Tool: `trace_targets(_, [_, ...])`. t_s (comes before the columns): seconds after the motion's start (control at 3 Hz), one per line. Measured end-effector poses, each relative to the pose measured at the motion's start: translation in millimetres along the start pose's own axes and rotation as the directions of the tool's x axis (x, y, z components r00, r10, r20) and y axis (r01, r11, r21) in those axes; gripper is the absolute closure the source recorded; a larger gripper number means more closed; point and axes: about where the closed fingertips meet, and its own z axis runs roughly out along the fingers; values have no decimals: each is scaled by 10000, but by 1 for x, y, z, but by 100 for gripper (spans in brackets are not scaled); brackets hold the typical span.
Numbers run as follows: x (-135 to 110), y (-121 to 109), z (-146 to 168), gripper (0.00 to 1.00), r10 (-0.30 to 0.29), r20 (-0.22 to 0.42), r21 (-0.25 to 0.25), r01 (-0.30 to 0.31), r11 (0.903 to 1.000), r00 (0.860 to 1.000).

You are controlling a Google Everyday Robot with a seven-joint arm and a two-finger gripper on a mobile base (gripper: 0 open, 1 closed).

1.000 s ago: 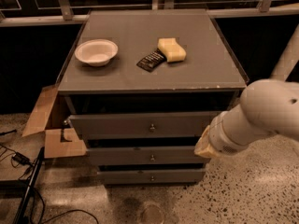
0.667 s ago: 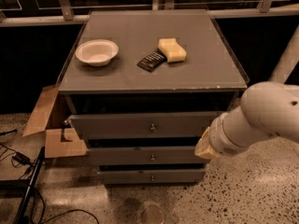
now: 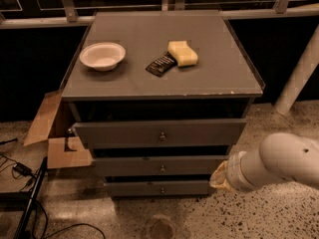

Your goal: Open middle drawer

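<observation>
The grey cabinet (image 3: 164,73) stands in the middle of the camera view with three drawers. The middle drawer (image 3: 124,166) is the second front down, long and flat, with a small round knob (image 3: 162,168) at its centre. It sits set back below the top drawer (image 3: 114,133), which sticks out a little. The lowest drawer (image 3: 129,187) is under it. My white arm (image 3: 279,166) comes in from the lower right, and its tan gripper (image 3: 220,176) ends just right of the middle drawer's front. The gripper itself shows at the arm's end.
On the cabinet top lie a white bowl (image 3: 102,55), a dark flat packet (image 3: 160,64) and a yellow sponge (image 3: 182,53). An open cardboard box (image 3: 55,133) stands at the cabinet's left. Cables (image 3: 22,169) lie on the speckled floor at the left. A white post (image 3: 299,68) leans at the right.
My arm has dropped lower and to the right in the view; its gripper now sits level with the middle drawer. The drawers have not moved.
</observation>
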Motion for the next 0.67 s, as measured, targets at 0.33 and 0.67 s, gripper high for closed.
trace_targets(0.33, [30,-18,54,100,216,1042,489,-268,9984,9943])
trace_targets(0.67, [43,-4,93,100,450,1381,-47,-448,9990,9894])
